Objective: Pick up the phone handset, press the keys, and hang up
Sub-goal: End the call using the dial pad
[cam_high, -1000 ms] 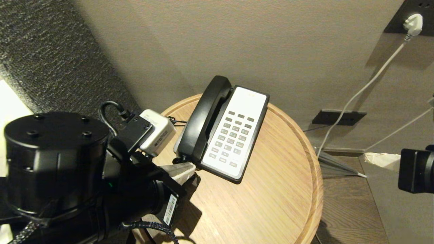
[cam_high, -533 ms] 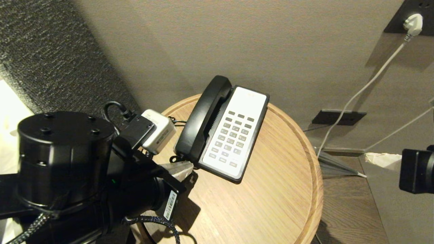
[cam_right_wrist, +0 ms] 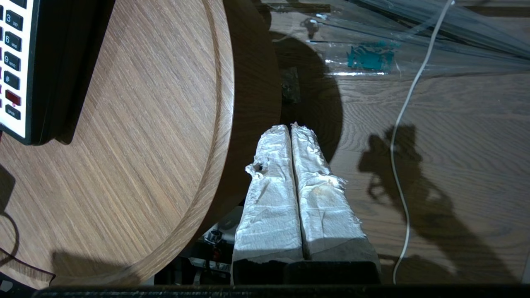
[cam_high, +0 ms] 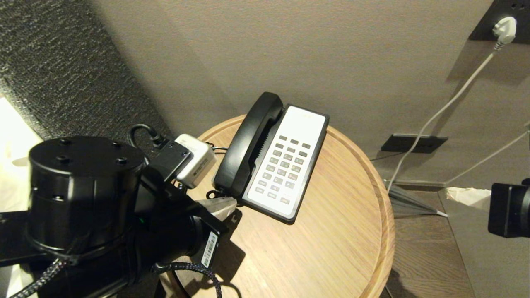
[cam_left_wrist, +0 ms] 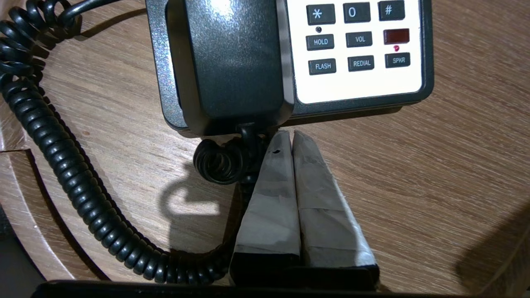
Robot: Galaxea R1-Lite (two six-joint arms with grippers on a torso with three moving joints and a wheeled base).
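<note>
The black phone handset (cam_high: 248,145) lies in its cradle on the left side of the black-and-white phone base (cam_high: 290,161), which stands on the round wooden table (cam_high: 331,240). Its grey keys (cam_high: 283,167) face up. In the left wrist view the handset's lower end (cam_left_wrist: 232,62) fills the top, with the coiled black cord (cam_left_wrist: 62,165) looping away from it. My left gripper (cam_left_wrist: 287,134) is shut and empty, its taped tips just below the handset's lower end beside the cord plug. My right gripper (cam_right_wrist: 290,126) is shut and empty, hanging off the table's right edge above the floor.
A white cable (cam_high: 451,103) runs from a wall plug (cam_high: 505,27) down to the floor right of the table. Clear plastic wrapping (cam_right_wrist: 372,54) lies on the wooden floor. The wall stands close behind the phone. The table's raised rim (cam_high: 383,198) curves round its right side.
My left arm has shifted slightly to the right in the head view. The handset, which sat a little askew a second ago, now lies settled in its cradle. The right arm has stayed still.
</note>
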